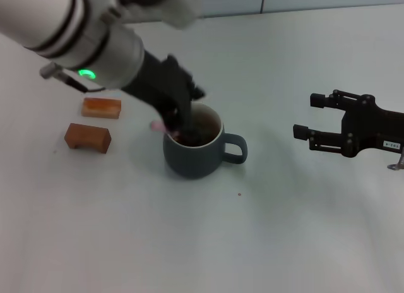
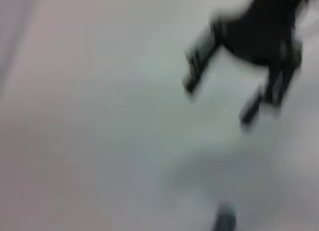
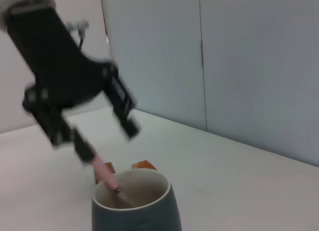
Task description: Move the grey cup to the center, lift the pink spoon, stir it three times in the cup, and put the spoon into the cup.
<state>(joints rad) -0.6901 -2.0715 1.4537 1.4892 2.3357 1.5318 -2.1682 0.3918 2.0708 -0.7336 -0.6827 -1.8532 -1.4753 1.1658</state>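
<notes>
From the head we look forward and down on the surface [image 1: 189, 242], with the grey cup [image 1: 196, 155] near the middle. Our right wrist camera sits low and close, facing sideways across the surface at the same cup [image 3: 134, 211] and the left gripper [image 3: 94, 141] above it. Our left wrist camera looks across at the right gripper [image 2: 234, 86], which the head view also shows [image 1: 304, 116].

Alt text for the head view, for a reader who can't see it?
The left end effector releases the pink spoon tilted into the grey cup mid-table. Two wooden blocks lie on the robot's left; the right end effector hovers open, apart from the cup.
</notes>
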